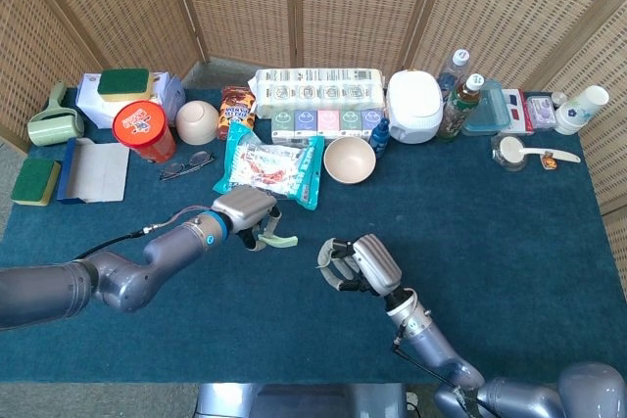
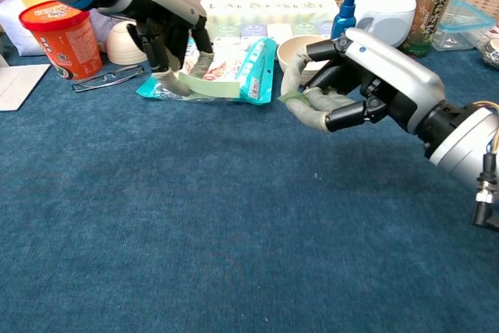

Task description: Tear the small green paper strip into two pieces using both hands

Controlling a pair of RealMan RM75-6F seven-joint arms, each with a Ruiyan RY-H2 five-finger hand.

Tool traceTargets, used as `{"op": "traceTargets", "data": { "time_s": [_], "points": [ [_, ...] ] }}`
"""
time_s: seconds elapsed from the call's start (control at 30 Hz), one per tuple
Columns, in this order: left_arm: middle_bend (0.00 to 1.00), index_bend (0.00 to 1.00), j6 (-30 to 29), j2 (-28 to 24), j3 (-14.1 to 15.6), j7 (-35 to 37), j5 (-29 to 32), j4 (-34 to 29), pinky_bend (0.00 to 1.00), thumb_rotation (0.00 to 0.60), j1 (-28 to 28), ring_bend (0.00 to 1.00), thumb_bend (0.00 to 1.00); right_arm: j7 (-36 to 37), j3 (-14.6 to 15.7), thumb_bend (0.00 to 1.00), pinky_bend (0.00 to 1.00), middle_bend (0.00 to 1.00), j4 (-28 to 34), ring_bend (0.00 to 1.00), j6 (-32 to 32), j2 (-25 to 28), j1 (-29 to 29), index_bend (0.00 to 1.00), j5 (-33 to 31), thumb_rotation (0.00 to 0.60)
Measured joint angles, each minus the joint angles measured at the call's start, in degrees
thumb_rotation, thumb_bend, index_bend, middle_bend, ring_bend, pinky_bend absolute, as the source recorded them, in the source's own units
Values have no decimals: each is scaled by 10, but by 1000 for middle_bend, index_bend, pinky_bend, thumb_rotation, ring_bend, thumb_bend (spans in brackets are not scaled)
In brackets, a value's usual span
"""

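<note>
The dark blue cloth-covered table [image 1: 509, 242] is being viewed from above and from chest height, with the two silver robot arms held apart above its bare middle. The left hand [image 2: 168, 40] is being kept raised just in front of the clear plastic snack bag with red print [image 1: 269, 171], and the longer pale green paper piece [image 2: 209, 87] is being pinched between its thumb and fingers, the free end curving out to the right. The right hand [image 2: 343, 87] is being held near the beige ceramic bowl [image 1: 350, 160], its fingers curled in around a small green paper scrap [image 2: 295, 97]; how firmly that scrap is being gripped cannot be told. The strip is thus being shown as two separate pieces, well apart, one in each hand, so the tear is judged complete. Several risks are being posed from here: the small scrap is likely being held by very little surface and could be dropped onto the cloth if the curled fingers are loosened; the long piece, being light and curved, could be caught against the snack bag if the left hand is lowered carelessly.
</note>
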State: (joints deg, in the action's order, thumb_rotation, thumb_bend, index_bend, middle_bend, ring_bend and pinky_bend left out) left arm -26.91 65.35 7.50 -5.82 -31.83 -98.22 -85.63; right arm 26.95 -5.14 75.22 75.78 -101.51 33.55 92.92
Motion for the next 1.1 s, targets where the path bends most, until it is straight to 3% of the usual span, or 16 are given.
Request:
{"op": "traceTargets", "data": {
  "time_s": [0.13,0.23,0.4,0.5,0.6,0.73,0.93,1.1],
  "points": [
    [1000,682,-4,-9,2,3,-12,-1,1000,600,14,1000,349,0,2,478,916,942,-1,947,-1,7,-1,735,0,600],
    [1000,681,-17,-16,3,2,-25,-4,1000,600,28,1000,349,3,7,480,873,868,0,884,-7,18,-2,617,0,600],
    [1000,664,-41,-21,5,-4,-48,-8,1000,600,54,1000,347,7,17,480,657,575,4,648,-35,45,-1,229,-6,600],
    [1000,638,-58,-21,4,-11,-62,-10,1000,600,68,1000,345,9,20,479,512,464,8,541,-51,58,0,115,-12,600],
    [971,590,-70,-19,2,-19,-74,-13,1000,600,81,989,341,8,21,479,452,413,11,490,-58,66,1,62,-16,600],
    [859,517,-79,-19,-5,-29,-83,-16,961,600,90,889,338,8,20,480,442,389,15,470,-57,72,-1,47,-17,600],
    [508,309,-81,-24,-16,-34,-99,-24,670,600,104,547,337,7,16,480,442,375,17,459,-47,82,-6,41,-18,600],
    [352,236,-94,-30,-24,-35,-113,-33,566,600,120,387,332,8,14,480,440,362,17,435,-41,89,-10,39,-19,600]
  ]
}}
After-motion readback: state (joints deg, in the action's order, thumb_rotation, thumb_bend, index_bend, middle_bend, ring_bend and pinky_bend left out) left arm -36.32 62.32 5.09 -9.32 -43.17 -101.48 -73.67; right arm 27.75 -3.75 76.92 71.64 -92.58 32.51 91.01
